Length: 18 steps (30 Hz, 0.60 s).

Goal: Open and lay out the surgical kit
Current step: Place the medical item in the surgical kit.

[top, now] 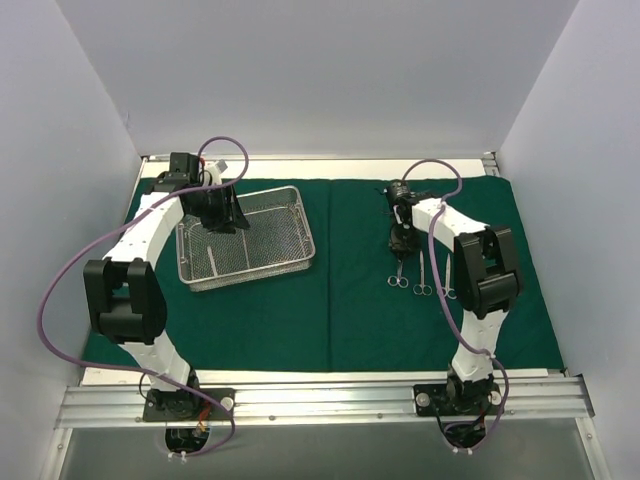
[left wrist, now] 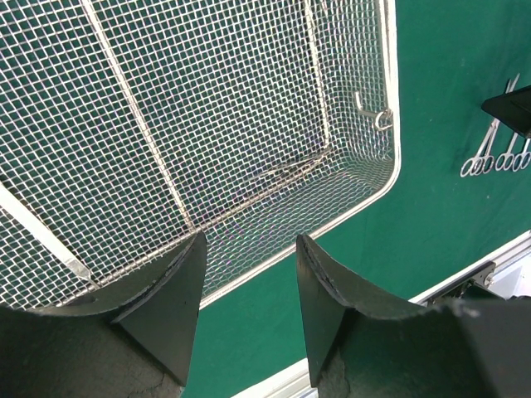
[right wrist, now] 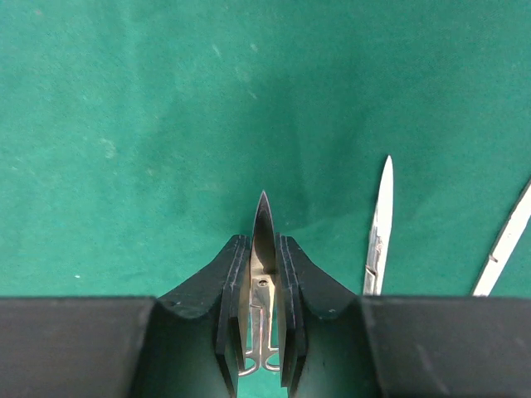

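Observation:
The dark green cloth wrap (top: 350, 300) lies spread flat over the table. On its left part rests the silver wire-mesh tray (top: 290, 262). My left gripper (top: 216, 212) hovers over the tray, and the left wrist view shows it (left wrist: 250, 242) open above the tray's near rim (left wrist: 332, 222) with nothing between its fingers. My right gripper (top: 400, 238) is low over the cloth, shut (right wrist: 264, 242) on a slim ring-handled instrument (right wrist: 264, 217) whose tip points ahead. Two more instruments (top: 422, 274) (top: 447, 276) lie side by side just right of it.
A small metal hook-shaped piece (left wrist: 375, 114) sits by the tray's near right corner. White walls close in the table at left, right and back. A metal rail (top: 320, 398) carrying both arm bases runs along the near edge.

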Tool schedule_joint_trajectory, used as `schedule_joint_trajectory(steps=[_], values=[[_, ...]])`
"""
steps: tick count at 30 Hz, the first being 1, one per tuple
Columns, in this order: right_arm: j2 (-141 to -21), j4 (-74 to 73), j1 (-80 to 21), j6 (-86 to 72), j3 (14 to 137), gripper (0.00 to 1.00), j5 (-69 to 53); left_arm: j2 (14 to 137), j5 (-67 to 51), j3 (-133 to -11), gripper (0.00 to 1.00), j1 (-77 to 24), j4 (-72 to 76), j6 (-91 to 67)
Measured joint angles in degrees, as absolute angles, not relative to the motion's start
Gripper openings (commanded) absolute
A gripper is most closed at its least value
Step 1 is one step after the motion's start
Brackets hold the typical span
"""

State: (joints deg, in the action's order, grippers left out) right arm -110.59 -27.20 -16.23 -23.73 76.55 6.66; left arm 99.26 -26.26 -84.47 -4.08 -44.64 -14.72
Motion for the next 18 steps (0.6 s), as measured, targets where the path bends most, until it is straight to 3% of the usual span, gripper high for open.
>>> schedule_joint_trajectory(steps=[11,18], values=[[-110.59,-27.22,-16.6,-21.47,75.61,0.0,6.85,100.71,-25.93,-85.95,0.56,-4.08,-45.36,-14.68],[-111.07,-27.0,-16.67,-20.84,74.76,0.09,6.68,102.28,-25.87,-88.47,0.56,-4.08,-46.0,-14.59]])
